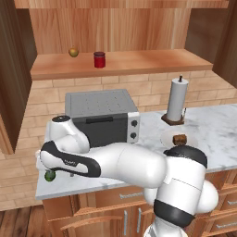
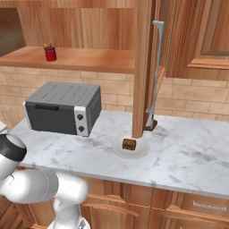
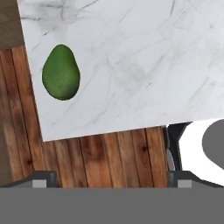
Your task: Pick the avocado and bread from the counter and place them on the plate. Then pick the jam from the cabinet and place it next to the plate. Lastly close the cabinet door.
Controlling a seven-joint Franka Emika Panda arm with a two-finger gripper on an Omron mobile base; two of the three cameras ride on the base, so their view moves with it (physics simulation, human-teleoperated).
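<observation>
My gripper [image 3: 109, 183] hung wide open; the avocado [image 3: 61, 72], up-left of it near the counter [image 3: 140, 65] corner, needed centring between my jaws.

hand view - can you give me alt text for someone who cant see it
Looking down from the open gripper, a dark green avocado lies on the white marble counter, close to its corner and off to the gripper's left side of the picture. Wooden floor planks show beyond the counter's edge, with the two dark fingertips spread wide at the bottom.
</observation>
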